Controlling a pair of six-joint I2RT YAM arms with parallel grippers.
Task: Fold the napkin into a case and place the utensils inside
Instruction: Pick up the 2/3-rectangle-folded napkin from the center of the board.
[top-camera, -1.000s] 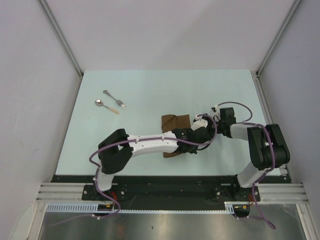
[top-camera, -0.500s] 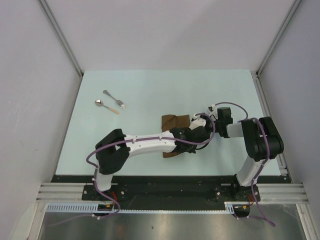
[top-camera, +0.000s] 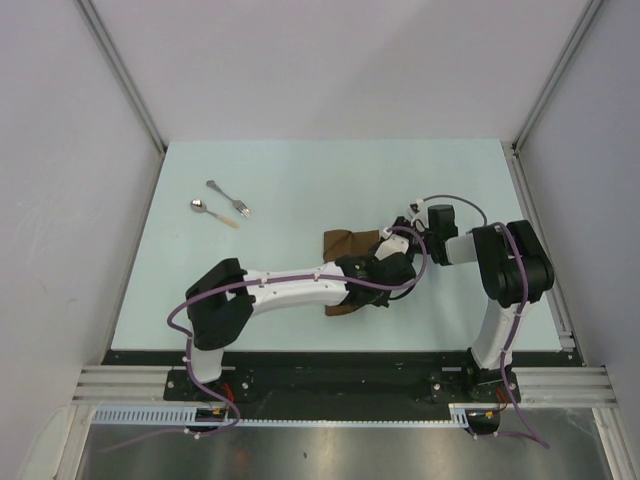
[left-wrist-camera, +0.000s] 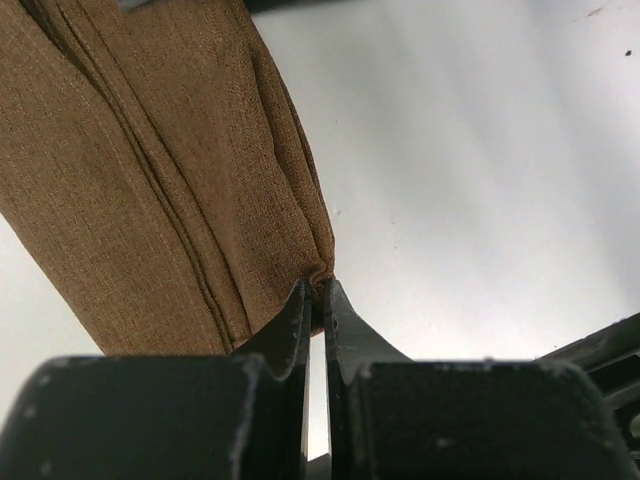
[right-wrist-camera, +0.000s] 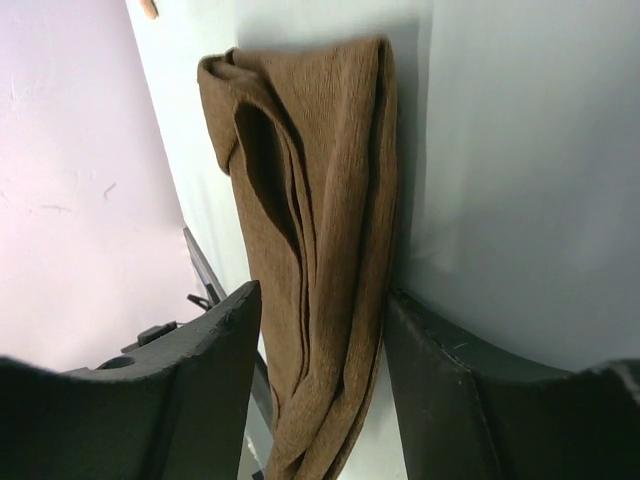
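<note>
The thin brown folded cloth napkin (left-wrist-camera: 150, 150) is a coarse, matt weave. The pale green flat surface (top-camera: 300, 170) looks smooth and faintly glossy, and the small silver metal fork (top-camera: 228, 198) is shiny. The black left claw (left-wrist-camera: 315, 300) is matt and scuffed.

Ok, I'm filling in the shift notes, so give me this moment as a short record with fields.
napkin: folded lengthwise, several layers
left gripper: shut on the napkin's edge
right gripper: open, jaws either side of the napkin
fork: far left of the table, untouched
spoon: beside the fork
tucked inside napkin: nothing yet
</note>
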